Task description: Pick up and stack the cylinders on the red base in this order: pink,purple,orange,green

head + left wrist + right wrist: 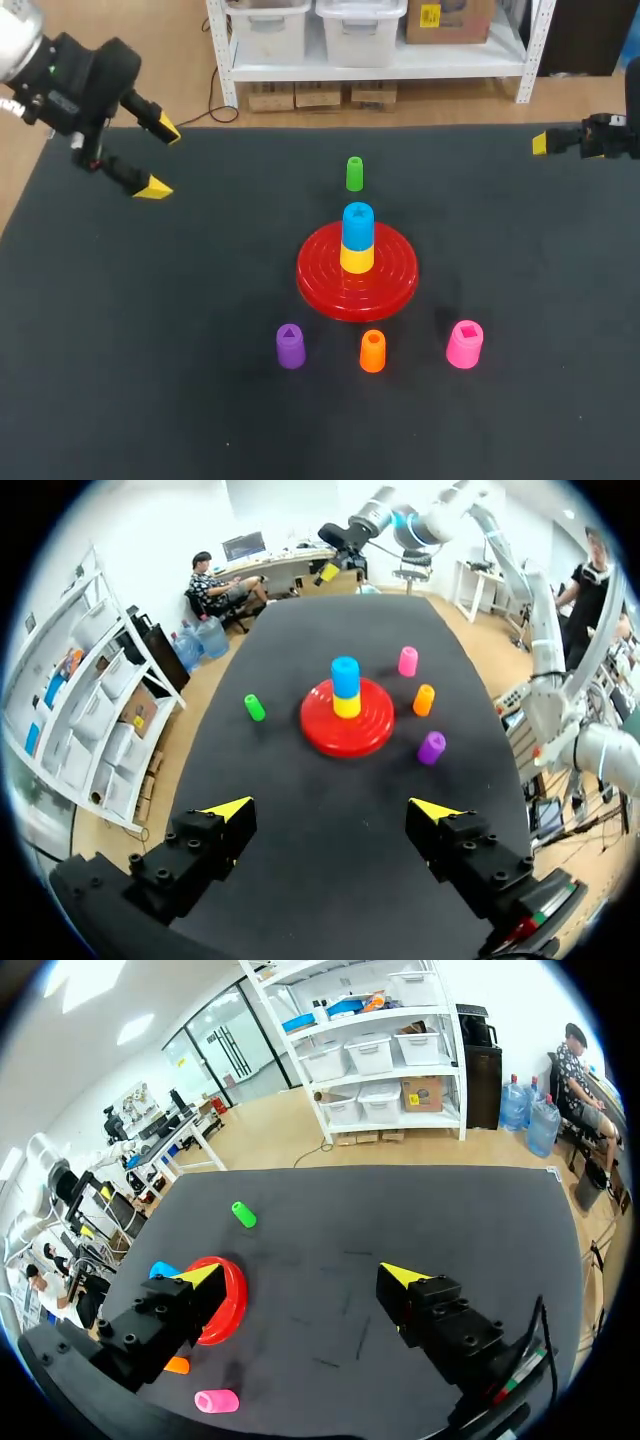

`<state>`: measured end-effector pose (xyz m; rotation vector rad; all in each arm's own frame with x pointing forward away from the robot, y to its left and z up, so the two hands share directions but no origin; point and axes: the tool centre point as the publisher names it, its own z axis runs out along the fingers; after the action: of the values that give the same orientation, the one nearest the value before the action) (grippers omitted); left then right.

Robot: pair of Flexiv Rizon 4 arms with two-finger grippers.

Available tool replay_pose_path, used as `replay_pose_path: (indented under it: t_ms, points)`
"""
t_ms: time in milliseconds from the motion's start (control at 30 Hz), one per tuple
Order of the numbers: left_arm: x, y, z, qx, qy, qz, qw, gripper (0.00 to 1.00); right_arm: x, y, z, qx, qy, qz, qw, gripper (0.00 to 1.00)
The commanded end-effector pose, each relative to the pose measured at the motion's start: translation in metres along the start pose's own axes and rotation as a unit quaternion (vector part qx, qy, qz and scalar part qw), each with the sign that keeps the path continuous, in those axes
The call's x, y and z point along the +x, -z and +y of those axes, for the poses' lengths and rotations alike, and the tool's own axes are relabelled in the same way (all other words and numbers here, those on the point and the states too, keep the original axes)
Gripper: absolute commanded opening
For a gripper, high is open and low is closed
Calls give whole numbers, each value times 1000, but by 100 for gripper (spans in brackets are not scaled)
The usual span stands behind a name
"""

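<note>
Left gripper and right gripper both gape wide and empty, so the right should descend squarely over the upright pink cylinder by the near edge of the table and pinch its sides.

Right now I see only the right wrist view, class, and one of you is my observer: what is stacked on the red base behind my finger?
Observer: A blue cylinder on a yellow cylinder, both upright at the middle of the base.
Operator: I can't find purple.
Observer: The purple cylinder stands on the robot's side of the base, beside the orange cylinder.
Operator: And the left gripper?
Observer: The left gripper is open and empty, near the far left corner of the table.
</note>
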<state>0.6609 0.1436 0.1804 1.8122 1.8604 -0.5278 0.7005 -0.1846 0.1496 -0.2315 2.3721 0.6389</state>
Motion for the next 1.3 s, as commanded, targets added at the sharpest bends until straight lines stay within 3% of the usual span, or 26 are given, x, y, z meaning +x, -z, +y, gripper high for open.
replay_pose_path:
  t_ms: [33,433,667,1300]
  points:
    - [4,-3,-1,-10,5,-31,999,100,0,1,0,1,0,0,1000,100]
    - [8,-2,-2,4,0,-84,996,100,0,1,0,1,0,0,1000,100]
    - [20,-3,-2,8,-4,-85,996,100,0,1,0,1,0,0,1000,100]
    - [21,-4,-1,4,11,-86,996,100,0,1,0,1,0,0,1000,100]
